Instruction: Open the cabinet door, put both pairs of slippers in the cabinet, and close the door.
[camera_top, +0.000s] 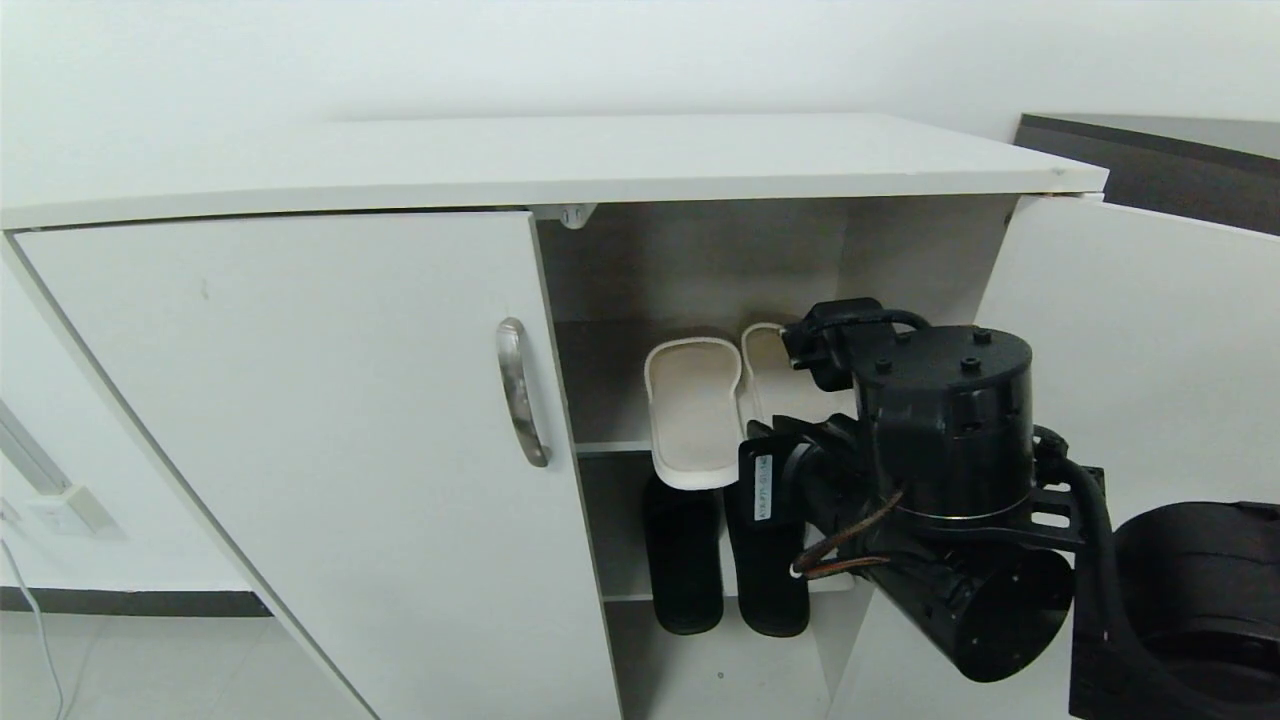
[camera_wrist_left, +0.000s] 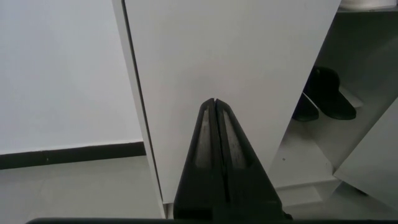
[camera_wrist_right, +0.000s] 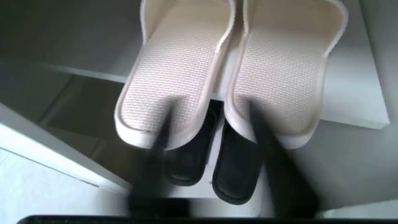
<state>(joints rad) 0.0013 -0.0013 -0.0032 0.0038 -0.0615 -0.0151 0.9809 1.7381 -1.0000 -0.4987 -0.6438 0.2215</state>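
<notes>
Holding right jaws released beside cream ribbed-sole slippers overhanging the white upper shelf — risking knocking them off or fouling the open white door; holding left jaws clenched, empty.

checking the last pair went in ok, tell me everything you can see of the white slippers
The white slippers are a cream pair of slides with finely textured footbeds and raised rims, looking like soft foam or rubber. They lie soles down, side by side, on the upper shelf in the open half of the cabinet, heels overhanging the shelf's front edge, above the black slippers. The right gripper hangs open just before the heels; contact cannot be told.
</notes>
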